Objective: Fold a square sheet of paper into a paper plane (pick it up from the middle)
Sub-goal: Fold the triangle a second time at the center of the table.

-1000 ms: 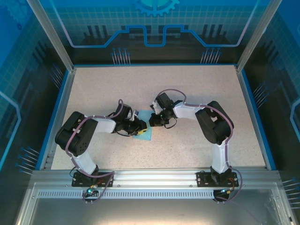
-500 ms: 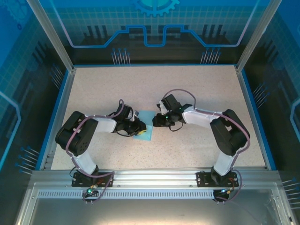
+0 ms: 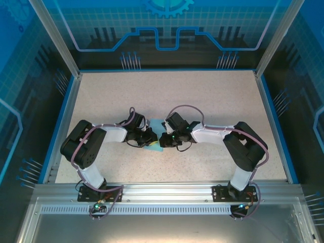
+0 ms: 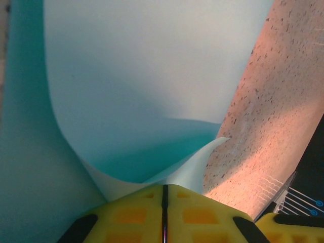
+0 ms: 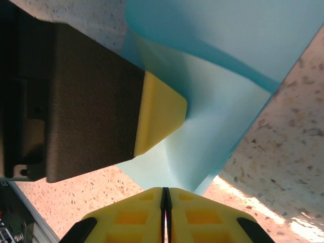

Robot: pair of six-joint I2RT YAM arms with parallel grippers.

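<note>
Left gripper [image 4: 164, 191] is clamped shut, its yellow pads meeting on a thin seam; the square sheet of paper [image 4: 152, 76] is pinched there and curls up and away from it; right gripper [image 5: 165, 192] is closed too, and I think the sheet's edge is caught between its pads, though that contact is hard to read; both meet near the middle of the speckled table [image 3: 212, 96]; from the right wrist I see the left fingertip [image 5: 161, 119] against the buckled, bowed sheet.

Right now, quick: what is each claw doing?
Left gripper: closed, pinching the light-blue paper sheet.
Right gripper: closed, pinching the same sheet.
</note>
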